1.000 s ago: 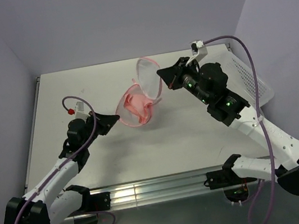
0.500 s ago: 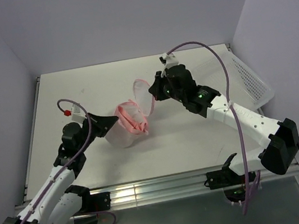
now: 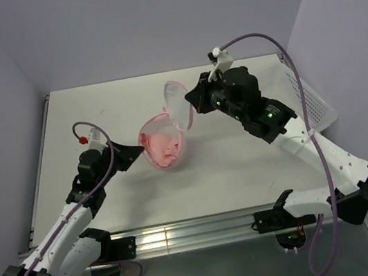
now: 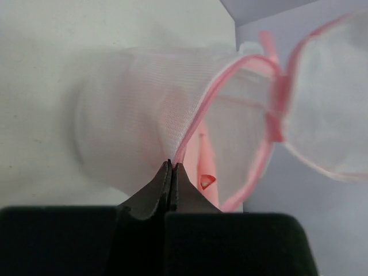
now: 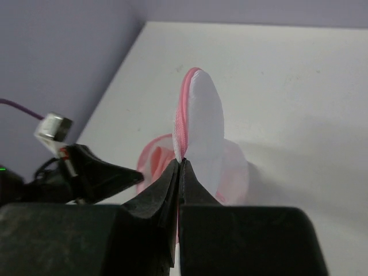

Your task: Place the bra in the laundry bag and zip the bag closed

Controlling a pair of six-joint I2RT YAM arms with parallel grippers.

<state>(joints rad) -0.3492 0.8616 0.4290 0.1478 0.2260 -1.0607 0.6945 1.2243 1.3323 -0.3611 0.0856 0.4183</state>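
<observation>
The laundry bag (image 3: 161,157), a round white mesh pouch with a pink zipper rim, is held up above the table's middle, mouth open. Its round lid (image 3: 177,104) stands up on edge. The bra (image 3: 164,143), soft light pink, is bunched inside the pouch and shows through the mouth in the left wrist view (image 4: 207,167). My left gripper (image 3: 141,152) is shut on the pouch's rim (image 4: 190,132) from the left. My right gripper (image 3: 190,103) is shut on the lid's pink zipper edge (image 5: 184,115) from the right.
A rigid white perforated basket (image 3: 307,94) stands at the table's right edge, behind my right arm. The table (image 3: 94,103) is white, with walls close on the left, back and right.
The pouch dipped down and left half a second ago and has come back right. My right gripper has lifted the lid slightly up again. Both grippers have kept their hold.
</observation>
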